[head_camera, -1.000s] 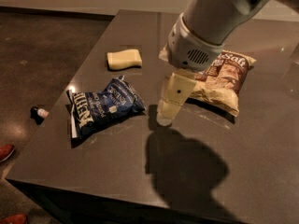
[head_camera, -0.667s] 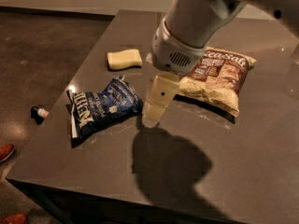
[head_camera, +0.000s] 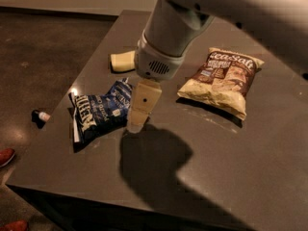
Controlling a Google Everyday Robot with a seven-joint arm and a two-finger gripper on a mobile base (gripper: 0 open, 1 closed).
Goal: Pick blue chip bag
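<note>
Blue chip bag (head_camera: 101, 112) lies flat, left on tabletop (head_camera: 216, 153); pincer (head_camera: 136, 124) just beside its right edge, opening: cannot tell. Risk: off-centre descent shoves the bag leftward.

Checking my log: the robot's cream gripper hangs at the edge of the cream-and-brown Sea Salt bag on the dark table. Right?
No. In the camera view the gripper hangs at the edge of the crinkly navy blue chip bag on the dark table.
</note>
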